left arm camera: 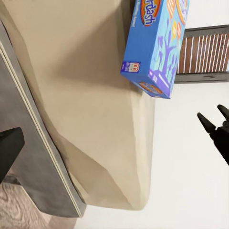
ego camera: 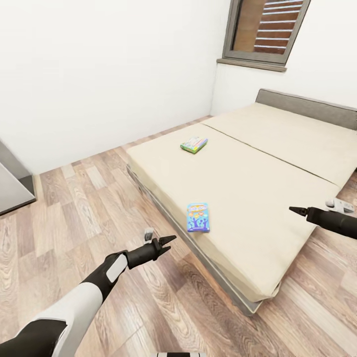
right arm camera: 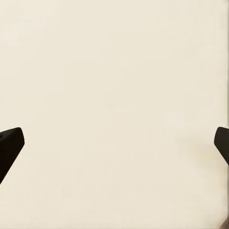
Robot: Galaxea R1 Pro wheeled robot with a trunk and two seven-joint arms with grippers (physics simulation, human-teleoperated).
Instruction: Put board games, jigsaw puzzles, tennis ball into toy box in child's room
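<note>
Two board games lie on the bed's cream mattress (ego camera: 267, 163). The small blue box with cartoon figures (ego camera: 198, 217) (left arm camera: 155, 45) rests near the mattress's front edge. The green box with a pastel multicoloured top lies farther back. My left gripper (ego camera: 166, 242) hangs open over the floor, just short of the bed's side and a little left of the blue box. My right gripper (ego camera: 296, 210) (right arm camera: 114, 148) is open and empty above the mattress, to the right of the blue box. The table, toy box, puzzles and ball are out of view.
The bed's dark grey base (ego camera: 198, 253) runs diagonally across the wood plank floor (ego camera: 74, 213). A grey headboard (ego camera: 307, 105) and a window (ego camera: 265, 29) are at the back right. A grey cabinet edge (ego camera: 12, 186) stands at the far left.
</note>
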